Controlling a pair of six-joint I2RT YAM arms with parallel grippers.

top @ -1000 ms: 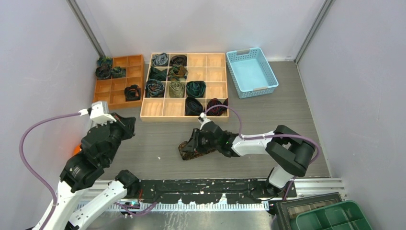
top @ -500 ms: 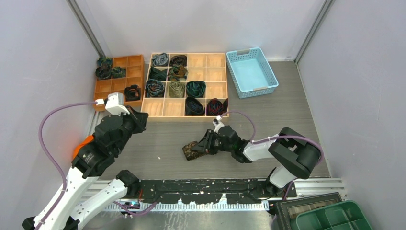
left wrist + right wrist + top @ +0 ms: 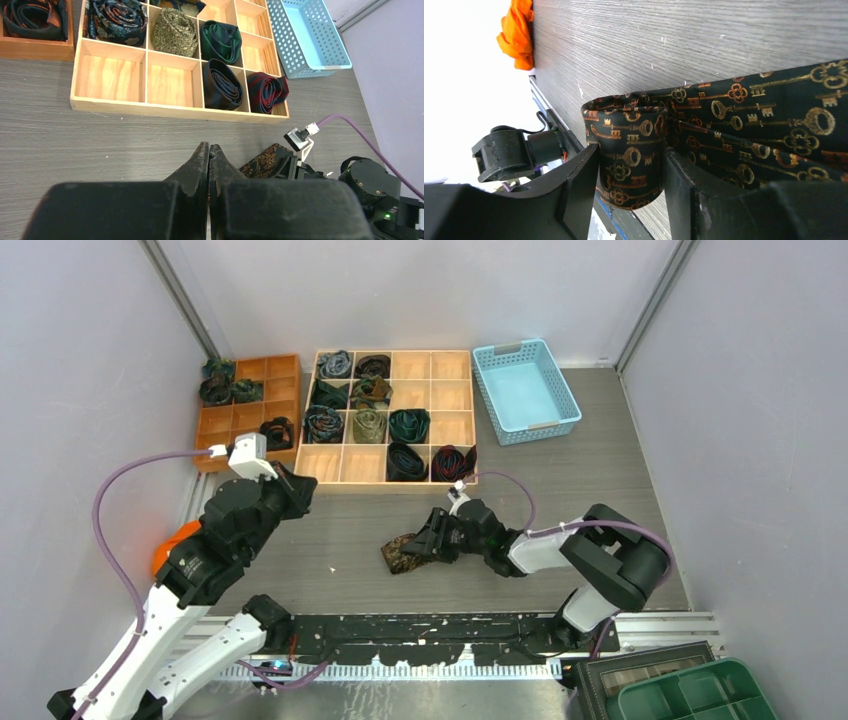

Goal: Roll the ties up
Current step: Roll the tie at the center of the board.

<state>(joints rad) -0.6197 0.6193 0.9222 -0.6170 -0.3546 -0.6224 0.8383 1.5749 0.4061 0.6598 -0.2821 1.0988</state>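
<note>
From above, the right gripper (image 3: pixel 425 543) is low in the middle, opening around one end of the brown tie (image 3: pixel 403 554) that lies on the table (image 3: pixel 600 470). The light tray (image 3: pixel 320 465) holds nine rolled ties (image 3: pixel 368 425). The orange tray (image 3: pixel 235 420) holds four, and there is one blue basket (image 3: pixel 525 390).

In the left wrist view, the left gripper (image 3: pixel 209 156) is closed tight with nothing in it.

In the right wrist view, a small roll of the brown tie sits loose between the fingers (image 3: pixel 584 175). I think it should hold tight and roll straight along the flat strip, so the edges line up
</note>
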